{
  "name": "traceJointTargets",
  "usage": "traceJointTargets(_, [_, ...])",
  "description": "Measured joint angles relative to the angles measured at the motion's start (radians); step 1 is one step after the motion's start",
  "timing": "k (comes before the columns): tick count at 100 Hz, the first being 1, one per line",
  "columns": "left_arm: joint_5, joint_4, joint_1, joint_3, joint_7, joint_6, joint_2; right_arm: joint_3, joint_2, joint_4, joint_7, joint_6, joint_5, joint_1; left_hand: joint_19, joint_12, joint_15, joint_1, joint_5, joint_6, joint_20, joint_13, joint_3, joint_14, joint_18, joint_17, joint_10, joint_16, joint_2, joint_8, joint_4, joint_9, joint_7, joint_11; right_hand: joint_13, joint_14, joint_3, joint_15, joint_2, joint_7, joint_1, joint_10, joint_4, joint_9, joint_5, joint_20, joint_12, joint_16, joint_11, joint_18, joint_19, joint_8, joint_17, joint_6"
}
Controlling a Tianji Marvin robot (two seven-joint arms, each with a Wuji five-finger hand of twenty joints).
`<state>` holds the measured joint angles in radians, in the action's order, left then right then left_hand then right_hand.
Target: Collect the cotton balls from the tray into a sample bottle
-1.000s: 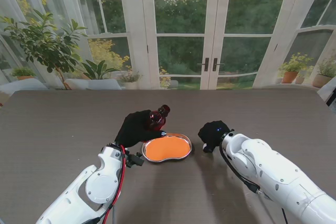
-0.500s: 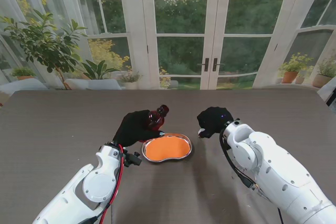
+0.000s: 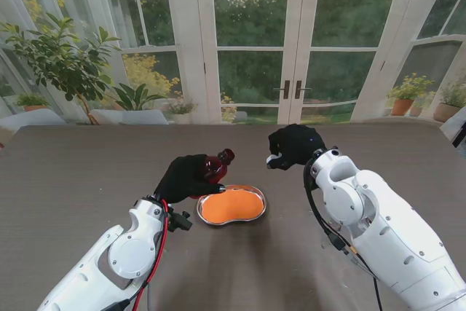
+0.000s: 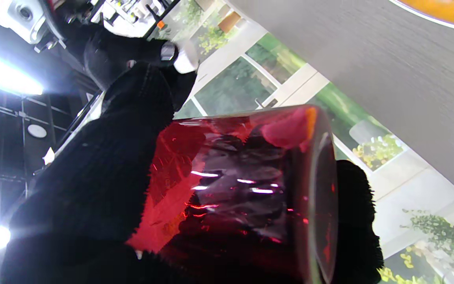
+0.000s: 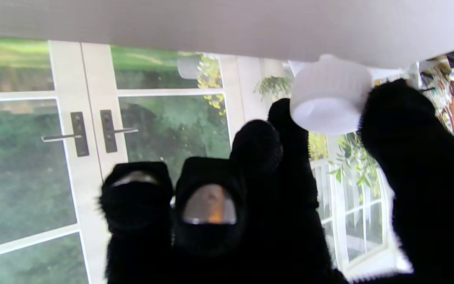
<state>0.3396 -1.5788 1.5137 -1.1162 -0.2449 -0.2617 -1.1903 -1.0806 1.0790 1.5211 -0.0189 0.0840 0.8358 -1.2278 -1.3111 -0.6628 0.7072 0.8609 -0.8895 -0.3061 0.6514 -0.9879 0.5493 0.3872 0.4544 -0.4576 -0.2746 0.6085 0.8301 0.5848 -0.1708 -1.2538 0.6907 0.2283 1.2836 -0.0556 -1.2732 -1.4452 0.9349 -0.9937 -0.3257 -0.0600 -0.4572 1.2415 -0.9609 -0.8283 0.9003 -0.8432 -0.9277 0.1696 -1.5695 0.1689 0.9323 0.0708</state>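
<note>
A dark red sample bottle point(image 3: 215, 164) is tilted in my black-gloved left hand point(image 3: 186, 176), which is shut on it just behind the tray's left end. Up close, the bottle point(image 4: 250, 189) lies across the left hand's fingers point(image 4: 105, 165), with bright reflections on the glass. The kidney-shaped tray point(image 3: 263, 203) has a metal rim and an orange inside; I cannot make out any cotton balls in it. My right hand point(image 3: 293, 145) is raised behind and to the right of the tray. It pinches a white cap point(image 5: 329, 96) between thumb and fingertips.
The brown table point(image 3: 80, 172) runs wide on both sides of the tray. Beyond its far edge are glass doors and potted plants point(image 3: 62, 60). Both white forearms rise from the near corners.
My right hand has moved away from me and up, from beside the tray's right end to behind it, still holding the cap. The left hand and bottle have barely shifted.
</note>
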Motion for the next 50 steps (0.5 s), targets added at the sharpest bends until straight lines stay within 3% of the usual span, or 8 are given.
traceJointTargets(50, [0.040, -0.012, 0.008, -0.021, 0.078, -0.021, 0.029, -0.047, 0.022, 0.113, 0.007, 0.000, -0.161, -0.023, 0.000, 0.000, 0.000, 0.000, 0.000, 0.000, 0.000, 0.000, 0.000, 0.000, 0.000, 0.000, 0.000, 0.000, 0.000, 0.001, 0.000, 0.000, 0.000, 0.000, 0.000, 0.002, 0.001, 0.000, 0.000, 0.000, -0.005, 0.002, 0.000, 0.000, 0.000, 0.000, 0.000, 0.000, 0.000, 0.000, -0.001, 0.014, -0.001, -0.007])
